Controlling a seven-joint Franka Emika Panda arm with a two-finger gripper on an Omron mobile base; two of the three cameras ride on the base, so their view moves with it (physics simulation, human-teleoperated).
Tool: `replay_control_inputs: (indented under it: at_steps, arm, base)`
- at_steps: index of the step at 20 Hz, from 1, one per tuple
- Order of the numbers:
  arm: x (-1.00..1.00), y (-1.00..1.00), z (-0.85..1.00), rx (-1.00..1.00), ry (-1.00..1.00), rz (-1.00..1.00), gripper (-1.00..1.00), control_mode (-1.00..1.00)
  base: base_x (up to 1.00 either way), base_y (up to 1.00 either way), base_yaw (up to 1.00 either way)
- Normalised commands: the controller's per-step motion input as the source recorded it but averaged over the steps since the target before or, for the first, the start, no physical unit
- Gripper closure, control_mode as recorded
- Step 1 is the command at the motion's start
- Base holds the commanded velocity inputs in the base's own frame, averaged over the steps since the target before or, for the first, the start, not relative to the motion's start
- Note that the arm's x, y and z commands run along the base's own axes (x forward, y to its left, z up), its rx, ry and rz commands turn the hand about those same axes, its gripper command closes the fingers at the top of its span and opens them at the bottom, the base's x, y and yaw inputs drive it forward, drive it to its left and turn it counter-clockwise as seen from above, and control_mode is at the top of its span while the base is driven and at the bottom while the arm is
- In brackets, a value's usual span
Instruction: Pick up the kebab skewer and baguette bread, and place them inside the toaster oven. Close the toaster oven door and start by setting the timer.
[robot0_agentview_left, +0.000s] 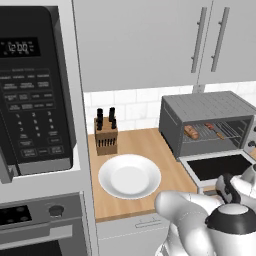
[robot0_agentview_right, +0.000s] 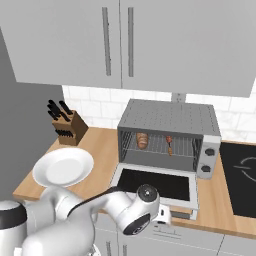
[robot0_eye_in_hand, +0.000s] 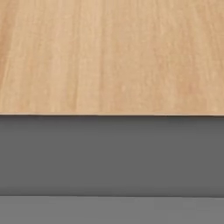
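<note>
From the left base view: toaster oven (robot0_agentview_left: 207, 122) stands at the far right of the wooden tabletop (robot0_agentview_left: 132, 145) against the tiled wall, with the toaster oven door (robot0_agentview_left: 217, 166) folded down flat toward the near edge, dark glass facing up. Baguette bread (robot0_agentview_left: 191, 132) lies on the wire rack at the left of the cavity; kebab skewer (robot0_agentview_left: 214, 129) lies on the same rack to its right, apart from the bread. White plate (robot0_agentview_left: 129, 176) sits on the tabletop left of the open door, knife block (robot0_agentview_left: 105, 134) behind it near the wall, black microwave (robot0_agentview_left: 32, 90) at far left. Arm rises at lower right, its wrist at the near edge of the door; fingers hidden from this side. From the right base view: oven cavity open, baguette bread (robot0_agentview_right: 142, 140) at the left of the rack, kebab skewer (robot0_agentview_right: 169, 144) near the middle, meat chunks toward the far end. Toaster oven door (robot0_agentview_right: 156, 184) lies level; arm's hand sits at its near right corner by the bar handle. Fingers not resolved; cannot tell whether they are spread or closed, or whether they touch anything. Plate (robot0_agentview_right: 63, 166) and knife block (robot0_agentview_right: 68, 125) at left. From the hand view: close look at wood grain of the tabletop (robot0_eye_in_hand: 109, 57) above a flat dark grey band; fingers not discernible.
</note>
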Motion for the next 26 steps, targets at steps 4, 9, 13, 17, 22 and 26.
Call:
replay_control_inputs:
  at_steps: [4,9,13,17,22,26]
  arm:
    - [0.58,0.02,0.15,0.00,-0.12,0.00,-1.00,-1.00]
    - [0.71,0.22,0.36,0.00,-0.14,0.00,-1.00,-1.00]
    - [0.79,0.43,0.35,0.00,-0.16,0.00,-1.00,-1.00]
    - [0.75,0.59,0.09,0.00,-0.25,0.00,-1.00,-1.00]
    - [0.82,0.93,0.00,-0.06,-0.28,-0.02,-1.00,-1.00]
    - [0.89,1.00,-0.05,-0.20,-0.23,-0.12,-1.00,-1.00]
  base:
    - [0.00,0.00,0.00]
    - [0.00,0.00,0.00]
    - [0.00,0.00,0.00]
    - [0.00,0.00,0.00]
    - [0.00,0.00,0.00]
    - [0.00,0.00,0.00]
